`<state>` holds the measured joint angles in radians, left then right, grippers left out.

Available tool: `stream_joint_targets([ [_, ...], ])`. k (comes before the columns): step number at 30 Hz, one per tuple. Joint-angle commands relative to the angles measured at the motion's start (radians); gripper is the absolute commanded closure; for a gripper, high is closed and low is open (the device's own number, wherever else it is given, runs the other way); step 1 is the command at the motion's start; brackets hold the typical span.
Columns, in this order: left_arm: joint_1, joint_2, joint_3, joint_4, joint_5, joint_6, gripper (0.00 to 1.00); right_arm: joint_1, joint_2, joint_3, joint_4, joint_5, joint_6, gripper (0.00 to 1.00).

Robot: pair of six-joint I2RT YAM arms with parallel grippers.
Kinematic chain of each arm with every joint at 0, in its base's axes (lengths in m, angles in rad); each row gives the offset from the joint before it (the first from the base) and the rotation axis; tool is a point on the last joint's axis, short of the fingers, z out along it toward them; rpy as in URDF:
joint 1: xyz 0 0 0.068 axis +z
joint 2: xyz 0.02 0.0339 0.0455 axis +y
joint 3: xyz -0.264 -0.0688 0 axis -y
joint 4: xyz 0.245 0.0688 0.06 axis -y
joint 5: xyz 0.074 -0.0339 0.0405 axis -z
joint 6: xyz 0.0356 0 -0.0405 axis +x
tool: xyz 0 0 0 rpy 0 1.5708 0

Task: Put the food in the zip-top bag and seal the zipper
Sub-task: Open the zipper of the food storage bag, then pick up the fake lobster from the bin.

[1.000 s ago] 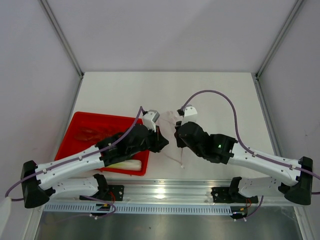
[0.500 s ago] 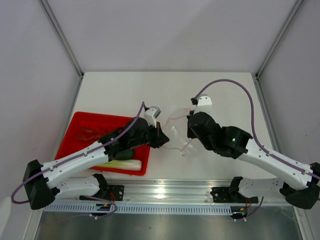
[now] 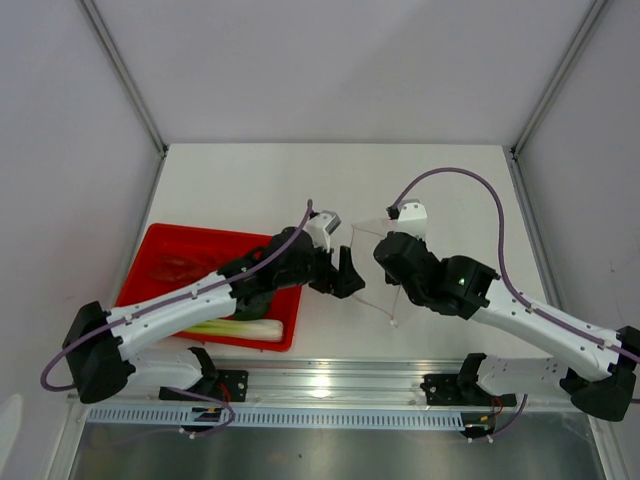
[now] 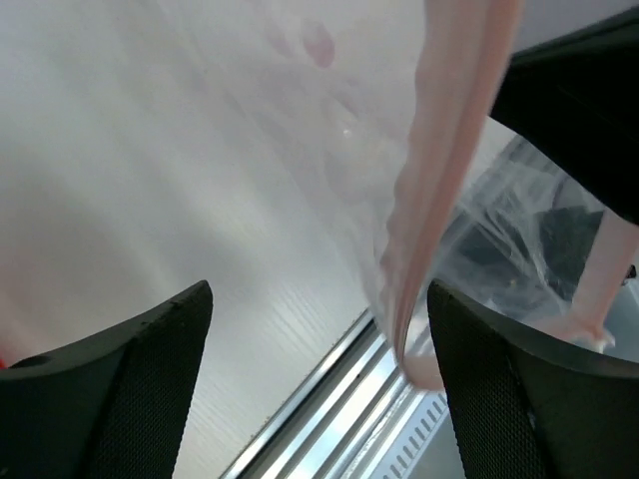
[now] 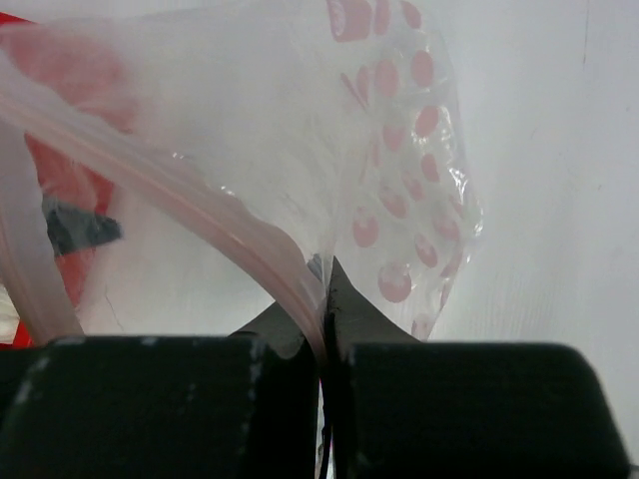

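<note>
- Right gripper (image 5: 324, 294) jaws pinch the zipper (image 5: 200, 215), dangling the zip-top bag (image 5: 300, 120) over the desk (image 3: 250, 190).
- Left gripper (image 4: 319, 299) jaws gape empty beside it, likely to spread the mouth.
- Leek (image 3: 245, 330) lies in the red tray (image 3: 210, 236).

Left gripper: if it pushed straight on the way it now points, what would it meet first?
Probably the zipper of the zip-top bag, hanging just ahead of the left gripper's open jaws; depth unclear.

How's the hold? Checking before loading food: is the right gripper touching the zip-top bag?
Touching. Right wrist view shows the right gripper shut on the zip-top bag at its zipper.
</note>
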<state>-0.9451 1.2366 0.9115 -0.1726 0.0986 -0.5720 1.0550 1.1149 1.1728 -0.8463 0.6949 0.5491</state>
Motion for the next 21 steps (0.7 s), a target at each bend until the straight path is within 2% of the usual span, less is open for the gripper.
stream_joint_targets([
  [1,0.006,-0.11,-0.022,0.042,-0.069,0.043,0.1,-0.049,-0.041,-0.025,0.055,-0.05,0.0,1.0],
  [3,0.006,-0.178,-0.036,0.032,-0.089,0.066,0.01,-0.067,-0.035,-0.027,0.064,-0.07,-0.014,1.0],
  [6,0.006,-0.273,-0.051,-0.011,-0.189,0.073,0.01,-0.093,-0.027,-0.028,0.075,-0.089,-0.041,1.0],
  [7,0.006,-0.298,-0.06,-0.028,-0.227,0.048,0.01,-0.108,-0.027,-0.032,0.079,-0.097,-0.049,1.0],
  [8,0.006,-0.339,-0.069,-0.05,-0.334,0.022,0.01,-0.116,-0.029,-0.035,0.084,-0.116,-0.066,1.0],
  [11,0.032,-0.367,-0.051,-0.217,-0.541,-0.135,0.01,-0.153,-0.036,-0.047,0.107,-0.156,-0.084,1.0],
  [12,0.048,-0.362,-0.048,-0.304,-0.566,-0.179,0.0,-0.162,-0.038,-0.051,0.119,-0.184,-0.096,1.0],
  [16,0.179,-0.33,-0.033,-0.434,-0.522,-0.381,0.01,-0.181,-0.036,-0.065,0.136,-0.209,-0.117,1.0],
  [18,0.265,-0.321,-0.057,-0.45,-0.495,-0.428,0.01,-0.185,-0.032,-0.065,0.135,-0.21,-0.121,0.93],
  [20,0.336,-0.328,-0.078,-0.432,-0.445,-0.451,0.01,-0.187,-0.032,-0.064,0.131,-0.218,-0.126,0.94],
  [21,0.357,-0.331,-0.103,-0.424,-0.441,-0.459,0.01,-0.188,-0.036,-0.062,0.131,-0.218,-0.126,0.97],
])
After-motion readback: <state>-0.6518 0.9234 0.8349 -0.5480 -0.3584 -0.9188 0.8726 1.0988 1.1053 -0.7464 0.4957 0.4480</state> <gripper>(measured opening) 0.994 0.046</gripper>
